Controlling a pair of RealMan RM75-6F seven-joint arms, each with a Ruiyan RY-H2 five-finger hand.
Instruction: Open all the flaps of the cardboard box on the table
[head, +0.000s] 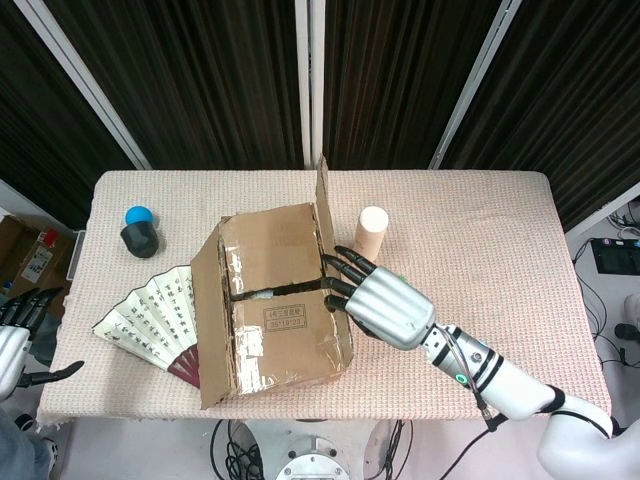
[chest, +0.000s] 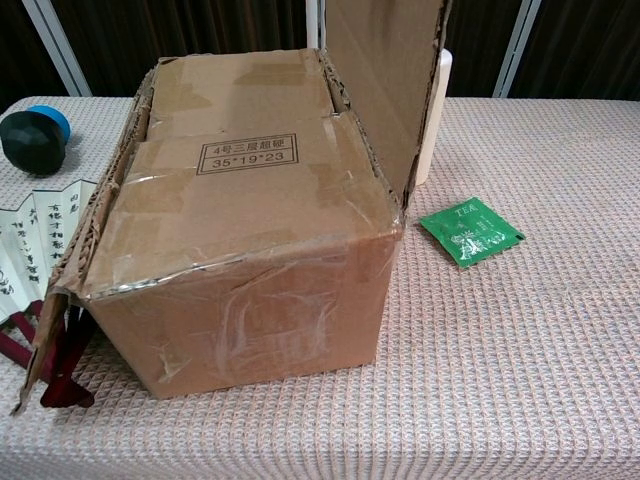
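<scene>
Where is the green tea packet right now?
In the chest view, the green tea packet lies flat on the table, just right of the cardboard box; the head view hides it.

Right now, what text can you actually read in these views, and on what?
"4号三层超硬" over "35*19*23": framed stamp on the near inner flap of the cardboard box.
"TEA": green sachet on the table, right of the box; its smaller print is too small to read.
Paper fan: columns of calligraphy, too small to read.
White bottle: no legible marking.

Probably a lab: black curtains (head: 230, 80) behind cloth-covered table (head: 480, 230)
</scene>
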